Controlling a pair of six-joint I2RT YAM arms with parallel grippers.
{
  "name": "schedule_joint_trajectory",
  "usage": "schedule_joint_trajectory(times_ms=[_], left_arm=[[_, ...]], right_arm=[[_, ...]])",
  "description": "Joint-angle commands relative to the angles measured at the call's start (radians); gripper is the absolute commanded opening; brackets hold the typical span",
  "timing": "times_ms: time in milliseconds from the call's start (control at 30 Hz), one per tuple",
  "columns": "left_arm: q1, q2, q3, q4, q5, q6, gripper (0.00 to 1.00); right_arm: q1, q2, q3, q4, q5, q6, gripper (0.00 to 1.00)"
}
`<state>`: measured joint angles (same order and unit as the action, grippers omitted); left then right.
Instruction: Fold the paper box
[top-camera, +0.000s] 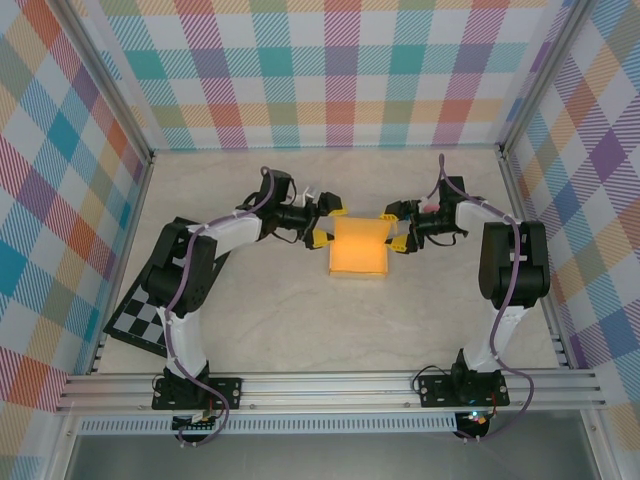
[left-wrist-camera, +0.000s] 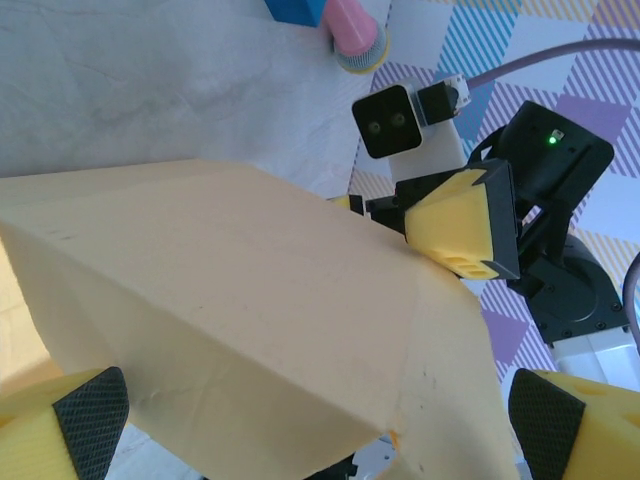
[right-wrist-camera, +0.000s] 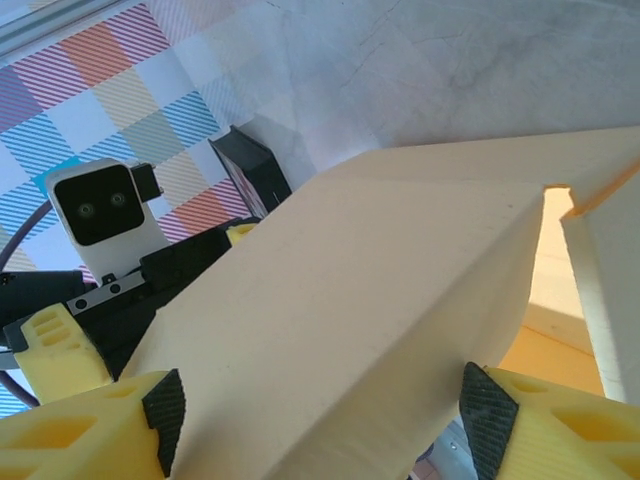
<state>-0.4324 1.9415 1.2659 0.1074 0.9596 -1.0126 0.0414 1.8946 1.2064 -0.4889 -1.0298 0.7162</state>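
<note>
The paper box (top-camera: 359, 250) sits mid-frame in the top view on the tabletop (top-camera: 300, 330), one panel raised into a ridge. The left end effector (top-camera: 328, 227) stands at its upper-left corner, jaws wide, the card lying between its fingers (left-wrist-camera: 92, 420) and clear of one of them. The right end effector (top-camera: 395, 232) stands at the upper-right corner, straddling the card, pads (right-wrist-camera: 166, 405) close against it; whether they pinch it I cannot tell. Flanking both sides likely lets one brace the box while the other works a flap along its crease.

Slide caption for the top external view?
Left gripper and right gripper flank the partly folded yellow-orange paper box on the table.
</note>
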Motion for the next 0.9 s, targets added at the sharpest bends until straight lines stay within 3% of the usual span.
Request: schedule_joint_trajectory(times_ms=[0,533,867], left_arm=[[-0.020,0.012,-0.022,0.019,0.008,0.007,1.00],[-0.024,0.010,-0.011,-0.233,-0.079,0.382,1.00],[-0.043,-0.009,-0.036,-0.237,-0.112,0.468,1.00]], right_arm=[[0.011,0.015,0.012,-0.031,-0.011,-0.037,0.72],[0.015,0.041,0.051,-0.198,0.086,-0.308,0.53],[0.040,0.038,0.066,-0.270,0.184,-0.397,0.46]])
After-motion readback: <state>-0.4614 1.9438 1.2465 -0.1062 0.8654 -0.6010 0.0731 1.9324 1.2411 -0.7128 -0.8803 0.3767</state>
